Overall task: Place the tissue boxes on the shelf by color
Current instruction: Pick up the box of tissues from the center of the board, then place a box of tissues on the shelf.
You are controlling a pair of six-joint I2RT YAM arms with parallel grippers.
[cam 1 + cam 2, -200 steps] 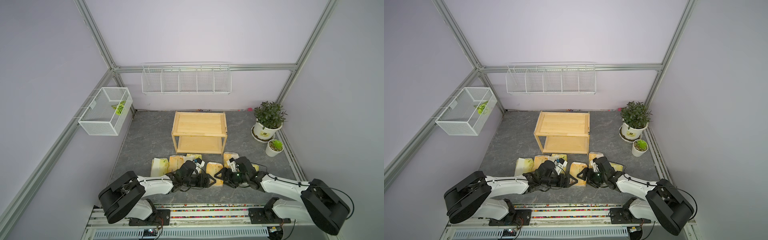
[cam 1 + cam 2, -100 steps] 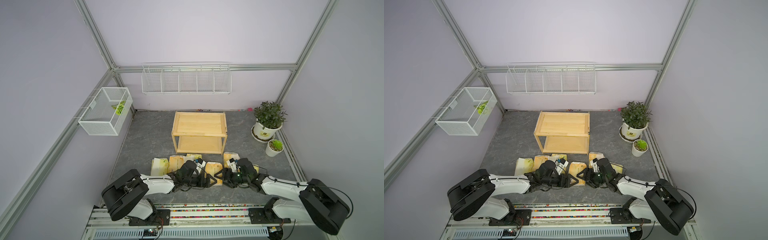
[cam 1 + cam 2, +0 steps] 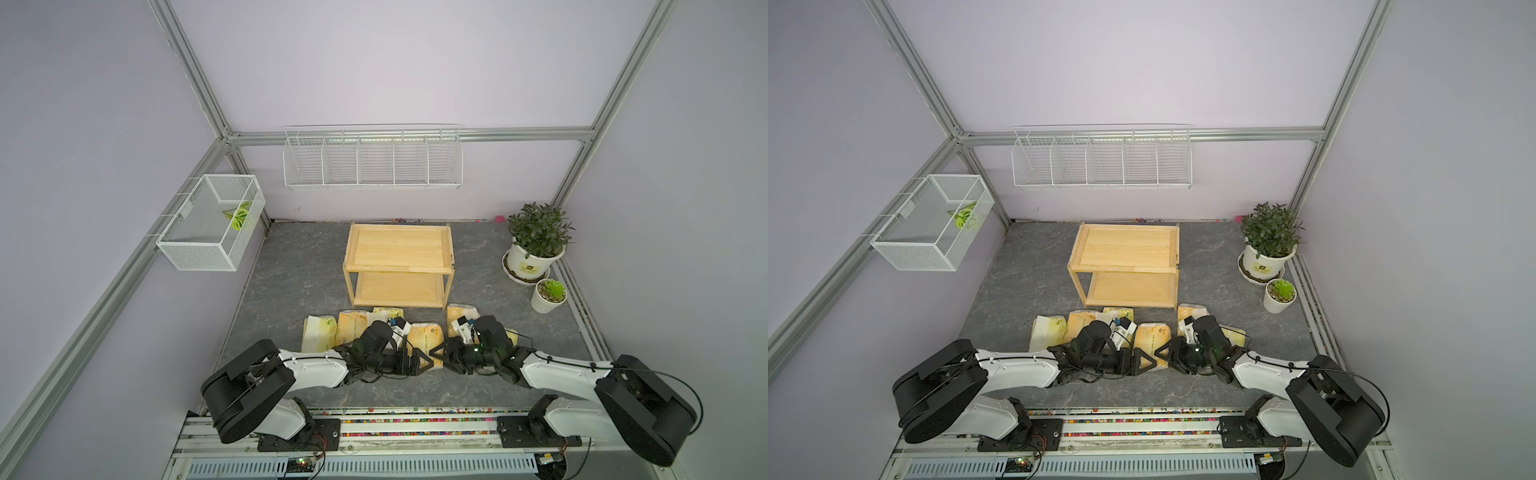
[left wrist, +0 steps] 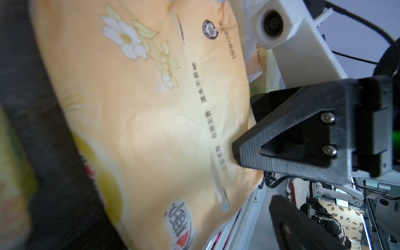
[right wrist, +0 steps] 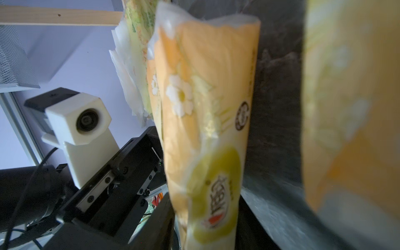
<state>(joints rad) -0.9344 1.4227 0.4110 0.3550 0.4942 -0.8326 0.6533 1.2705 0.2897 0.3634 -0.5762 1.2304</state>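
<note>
The wooden shelf (image 3: pixel 399 266) stands mid-floor with both tiers bare. Several tissue boxes lie in a row in front of it: a pale one (image 3: pixel 318 336), orange ones (image 3: pixel 351 328) (image 3: pixel 459 311), and a middle orange pack (image 3: pixel 424 336) (image 4: pixel 140 108) (image 5: pixel 205 108). My right gripper (image 3: pixel 439 356) (image 5: pixel 207 227) is closing on that middle pack's near end, one finger (image 4: pixel 281 134) pressing into the wrapper. My left gripper (image 3: pixel 420 362) faces it from the other side, open, with its jaws wide at the same end. Another pale pack (image 3: pixel 513 334) is mostly hidden under the right arm.
A white wire rack (image 3: pixel 374 160) hangs on the back wall and a mesh basket (image 3: pixel 212 226) on the left wall. Two potted plants (image 3: pixel 536 245) (image 3: pixel 548 295) stand at the right. The rail (image 3: pixel 374 419) runs along the front edge.
My right gripper's jaws have narrowed onto the near end of the middle orange pack. The left gripper has stayed wide open, and both arms have barely shifted.
</note>
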